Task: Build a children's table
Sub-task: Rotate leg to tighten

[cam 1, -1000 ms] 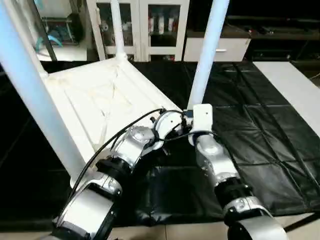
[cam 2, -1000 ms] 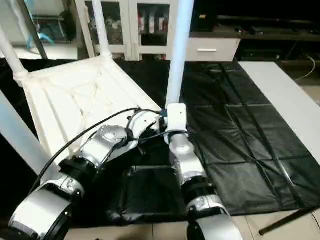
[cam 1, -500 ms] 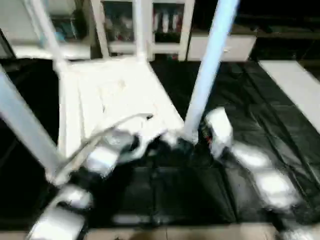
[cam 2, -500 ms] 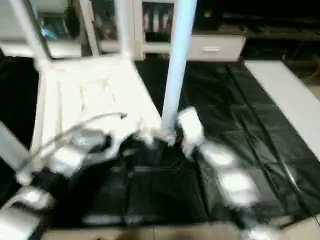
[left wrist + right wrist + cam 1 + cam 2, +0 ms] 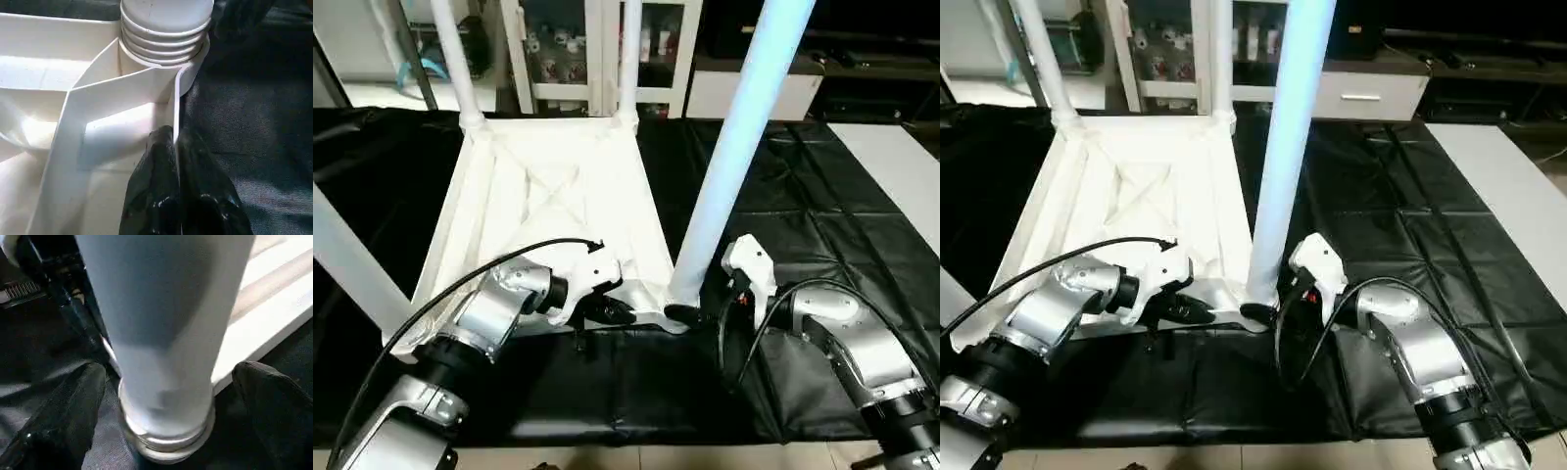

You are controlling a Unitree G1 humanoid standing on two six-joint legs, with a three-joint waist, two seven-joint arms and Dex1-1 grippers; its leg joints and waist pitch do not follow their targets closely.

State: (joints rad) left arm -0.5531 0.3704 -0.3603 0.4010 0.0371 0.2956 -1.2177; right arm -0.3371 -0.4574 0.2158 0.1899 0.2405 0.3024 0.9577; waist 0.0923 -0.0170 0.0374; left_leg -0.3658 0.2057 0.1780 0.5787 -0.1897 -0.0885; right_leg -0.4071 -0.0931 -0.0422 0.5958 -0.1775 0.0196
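Table top: one, white, lying upside down on the black-covered work table, ribbed underside facing up.

Legs standing upright in corner sockets, counted left to right: near-left leg at the picture's left edge; far-left leg; far-right leg; near-right leg, closest to the grippers. Total four legs, all seated.

Left gripper: one, at the near edge of the top, between the near-left and near-right corners. Its two black fingers are pressed together with the thin upright rim wall of the top pinched between them, just beside the near-right socket.

Right gripper: one, at the base of the near-right leg. Its two fingers are spread wide, one on each side of the leg's foot, apart from the tube and not touching it.

Background: white cabinet behind the work table.
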